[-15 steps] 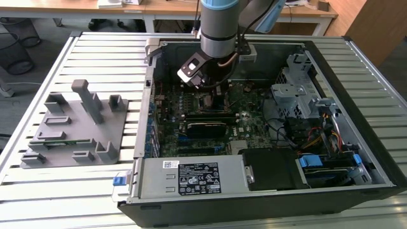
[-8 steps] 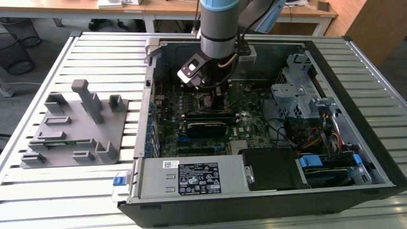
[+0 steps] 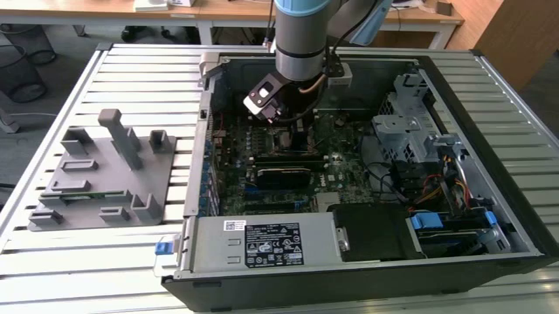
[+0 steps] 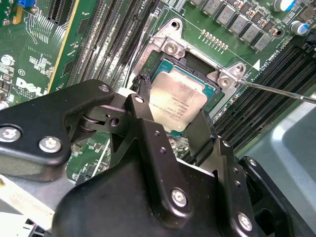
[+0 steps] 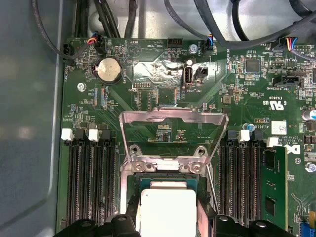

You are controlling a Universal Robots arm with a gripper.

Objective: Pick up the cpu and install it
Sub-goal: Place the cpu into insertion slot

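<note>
Cpu [image 4: 178, 101] (printed lid) at gripper [image 4: 172, 109]

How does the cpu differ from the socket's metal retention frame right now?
In the first wrist view, the cpu is a solid square plate; the retention frame is an open outline. The cpu lies flat; the retention frame stands swung up. The cpu is narrower than the retention frame. Both are silver-grey metal.

On the table [image 3: 131, 72], a parts stand [image 3: 105, 176] lies at the exterior view's left of the open computer case [image 3: 515, 216], in which the cpu [image 4: 177, 101] [image 5: 168, 210] sits in the socket [image 4: 170, 47] on the motherboard [image 3: 349, 173], between two banks of memory slots [image 5: 91, 182].
</note>
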